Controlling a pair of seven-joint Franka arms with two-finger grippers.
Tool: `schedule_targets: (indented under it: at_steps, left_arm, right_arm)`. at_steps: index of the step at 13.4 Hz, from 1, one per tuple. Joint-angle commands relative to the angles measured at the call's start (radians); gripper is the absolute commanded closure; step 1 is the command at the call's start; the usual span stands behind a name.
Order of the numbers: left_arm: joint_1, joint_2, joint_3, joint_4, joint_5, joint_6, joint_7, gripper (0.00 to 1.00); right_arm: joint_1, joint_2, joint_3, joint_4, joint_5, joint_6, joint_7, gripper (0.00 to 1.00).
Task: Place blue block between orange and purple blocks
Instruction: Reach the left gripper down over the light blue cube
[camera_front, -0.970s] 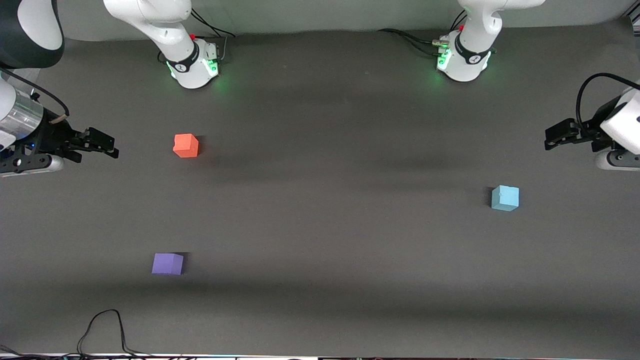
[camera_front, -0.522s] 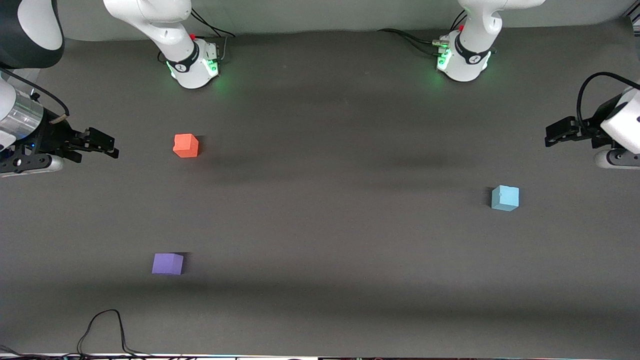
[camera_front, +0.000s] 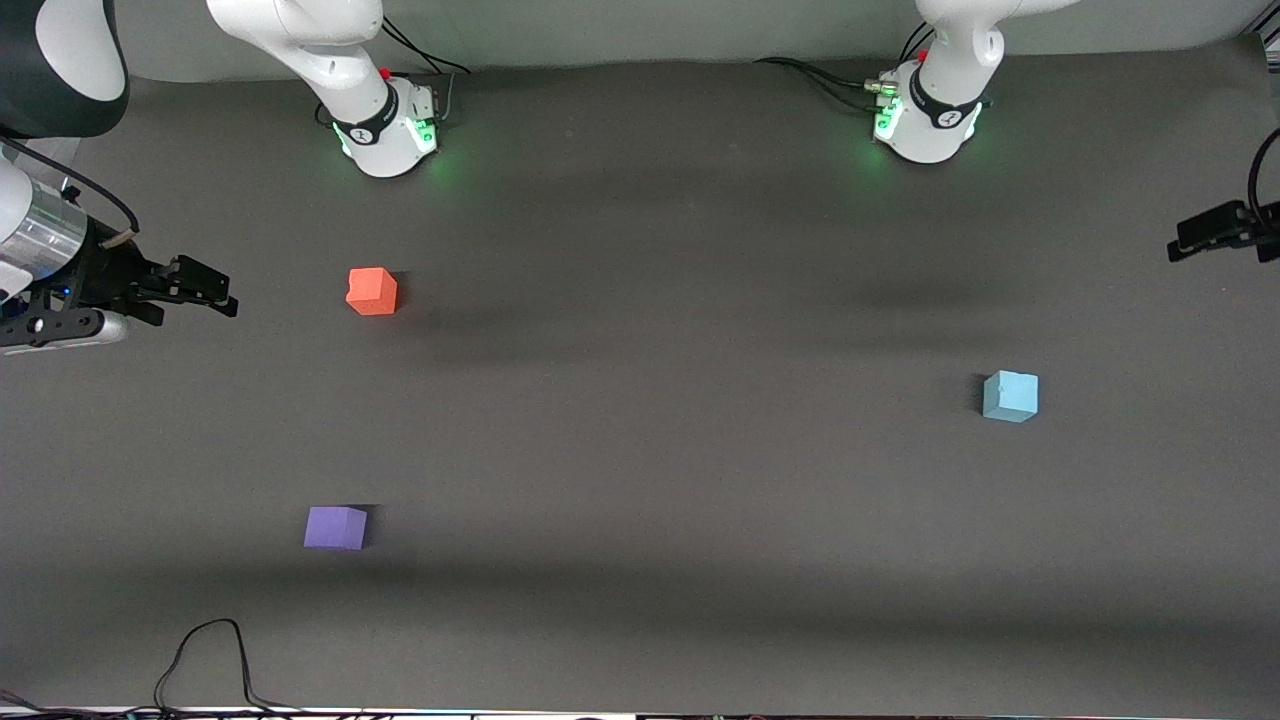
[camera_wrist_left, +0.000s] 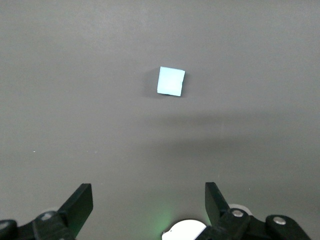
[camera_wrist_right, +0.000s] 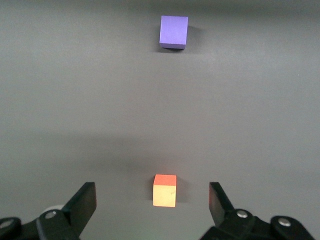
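task not begun in any visible way. the blue block (camera_front: 1010, 396) sits on the table (camera_front: 660, 420) toward the left arm's end, well apart from the other two cubes and held by nothing. the orange block (camera_front: 371, 291) and the purple block (camera_front: 335, 527) lie toward the right arm's end, the purple one nearer the front camera, with bare table between them. that gap is the target and it is unfilled.

left gripper (camera_wrist_left: 149, 210): up in the air at the left arm's end of the table, fingers spread wide and empty; its wrist view shows the blue block on the mat below, not between the fingers. right gripper (camera_wrist_right: 152, 205): in the air at the right arm's end, fingers also spread wide and empty, with the orange block seen on the mat below in line with the gap between them, not touched. this arm appears to wait.

remaining, by judgement: reach the blue block, grip it, carry it across the table, set it down between orange and purple, release. all steps outstanding.

count: blocks, three (one blue, one orange, one purple). arms, two. grippers, two. a cable (camera_front: 205, 660) lies at the table edge nearest the front camera, one.
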Motion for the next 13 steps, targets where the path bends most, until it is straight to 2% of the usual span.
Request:
schedule_targets:
  at_steps: [1,3,7,13]
  left_arm:
    - [-0.035,-0.1,-0.038,-0.132,-0.004,0.069,-0.088,0.0]
    - [-0.046,-0.098,-0.063,-0.136,-0.004,0.078,-0.113,0.0]
    - [-0.041,-0.063,-0.066,-0.139,0.002,0.116,-0.003,0.0]
    - [-0.033,0.161,-0.063,-0.148,0.022,0.337,0.082,0.0]
  right_arm:
    - [0.007,-0.004,-0.007,0.003,-0.012,-0.009,-0.013,0.0]
    - [0.007,-0.004,-0.007,0.001,-0.012,-0.009,-0.014,0.0]
    - [0.007,-0.004,-0.007,0.001,-0.012,-0.009,-0.014,0.0]
    - [0.007,-0.004,-0.007,0.001,-0.012,-0.009,-0.014,0.0]
